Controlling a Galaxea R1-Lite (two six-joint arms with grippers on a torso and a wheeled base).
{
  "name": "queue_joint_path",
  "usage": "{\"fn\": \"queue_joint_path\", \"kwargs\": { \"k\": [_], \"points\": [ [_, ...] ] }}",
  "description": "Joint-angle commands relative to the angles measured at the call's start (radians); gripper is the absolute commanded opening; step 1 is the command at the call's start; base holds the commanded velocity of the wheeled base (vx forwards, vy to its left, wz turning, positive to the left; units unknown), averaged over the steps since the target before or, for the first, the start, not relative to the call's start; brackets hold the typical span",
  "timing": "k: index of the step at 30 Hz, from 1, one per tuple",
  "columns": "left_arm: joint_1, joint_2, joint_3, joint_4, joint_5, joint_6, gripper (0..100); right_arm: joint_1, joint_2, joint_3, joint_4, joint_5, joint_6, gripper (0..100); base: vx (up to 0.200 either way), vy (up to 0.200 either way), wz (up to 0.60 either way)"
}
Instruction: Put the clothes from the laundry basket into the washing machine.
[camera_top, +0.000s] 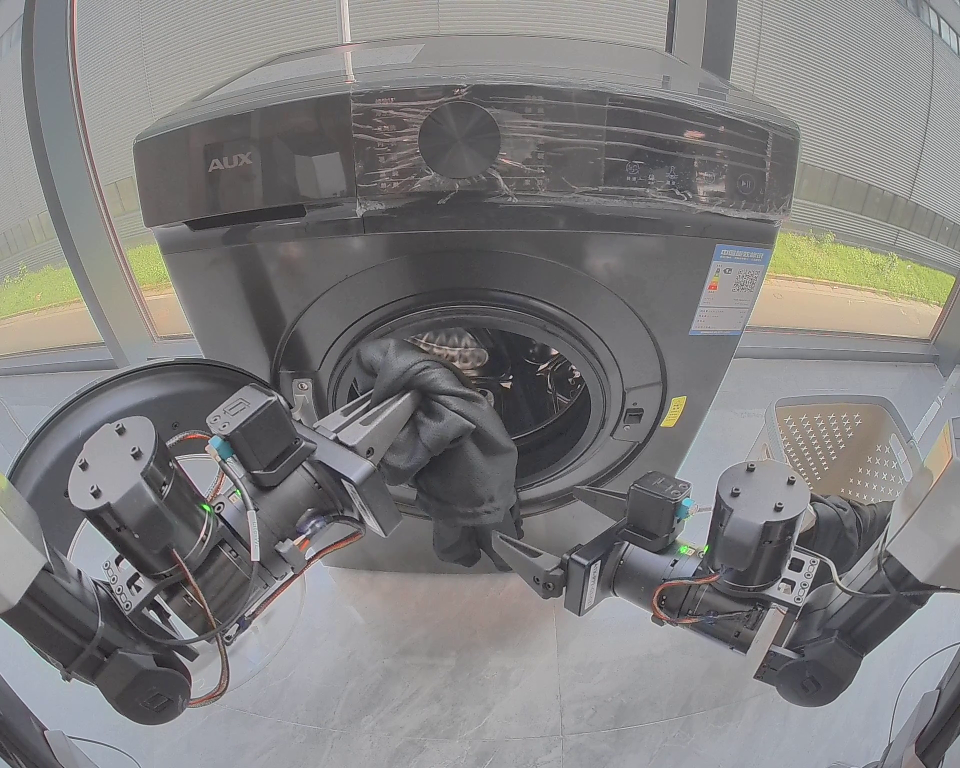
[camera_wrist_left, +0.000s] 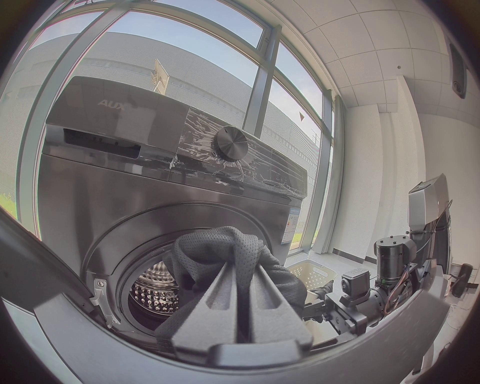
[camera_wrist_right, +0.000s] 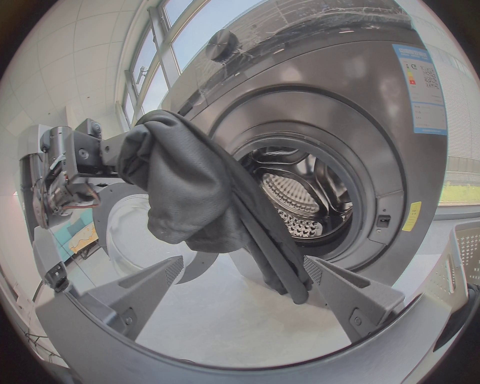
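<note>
The washing machine (camera_top: 250, 290) stands at the far middle of the scene on a grey tiled floor (camera_top: 450, 660). Its round door (camera_top: 120, 400) is swung open to the left and the steel drum (camera_top: 540, 380) is bare to view. The left gripper (camera_top: 400, 405) is raised in front of the left part of the opening, its two fingers pinched narrow on a dark grey garment (camera_top: 455, 440). In the left wrist view the cloth (camera_wrist_left: 220, 250) bunches up over the tips of that gripper (camera_wrist_left: 243, 270), with the drum (camera_wrist_left: 155, 295) just beyond it. From the grip the garment hangs down across the front of the opening and past its lower rim, ending in a narrow tail. Whether any of it has crossed into the drum cannot be told. The right gripper (camera_top: 537, 515) sits lower and nearer, to the right of that tail, its fingers spread wide and holding nothing. In the right wrist view the garment (camera_wrist_right: 190, 190) hangs between the spread fingers of the right gripper (camera_wrist_right: 242, 261), its tail close beside one of them; contact cannot be made out. The laundry basket (camera_top: 840, 440), pale with a perforated wall, stands on the floor at the far right, beside the machine and behind the right arm.
</note>
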Motion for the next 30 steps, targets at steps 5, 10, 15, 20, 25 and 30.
{"fn": "queue_joint_path", "kwargs": {
  "k": [5,10,15,20,25,30],
  "points": [
    [0.0,0.026,-0.01,-0.001,0.002,-0.002,0,0.032,0.003,-0.009,-0.073,0.052,-0.004,100,0.0,0.0,0.0],
    [-0.002,0.027,-0.012,0.0,0.001,-0.002,0,0.029,0.006,-0.062,-0.07,0.045,-0.004,100,0.0,0.0,0.0],
    [-0.003,0.027,-0.009,-0.001,-0.001,-0.002,0,0.031,0.012,-0.102,-0.061,0.022,-0.004,100,0.0,0.0,0.0],
    [-0.006,0.032,-0.003,-0.001,-0.001,-0.002,0,0.032,0.023,-0.16,-0.067,0.008,-0.004,100,0.0,0.0,0.0],
    [-0.006,0.035,-0.004,-0.001,-0.001,-0.002,0,0.042,0.034,-0.163,-0.068,0.008,-0.003,100,0.0,0.0,0.0],
    [-0.008,0.033,-0.009,-0.001,-0.001,-0.003,0,0.062,0.069,-0.165,-0.071,0.005,-0.004,100,0.0,0.0,0.0]
  ]
}}
